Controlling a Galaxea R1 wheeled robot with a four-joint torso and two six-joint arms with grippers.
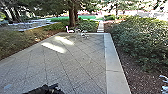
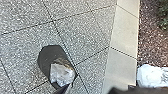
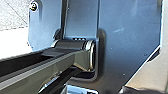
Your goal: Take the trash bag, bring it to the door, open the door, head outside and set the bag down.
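At the bottom of the head view, left of the middle, the dark end of my left arm, with the left gripper [image 1: 46, 90], reaches in over the paving. In the left wrist view a dark rounded shape [image 2: 47, 58] stands out against the grey slabs, with a crumpled whitish piece [image 2: 61, 75] over its lower part. Whether this is the trash bag, and whether it is held or lies on the ground, I cannot tell. A plump white object [image 2: 152, 75] shows by the mulch edge; what it is stays unclear.
Grey paving [image 1: 75, 65] stretches ahead, with a pale stone border [image 1: 113, 65] along its right side. Bushes [image 1: 142, 40] grow on dark mulch beyond it. Pale objects [image 1: 83, 34] stand near the paving's far edge, before a tree trunk [image 1: 72, 15].
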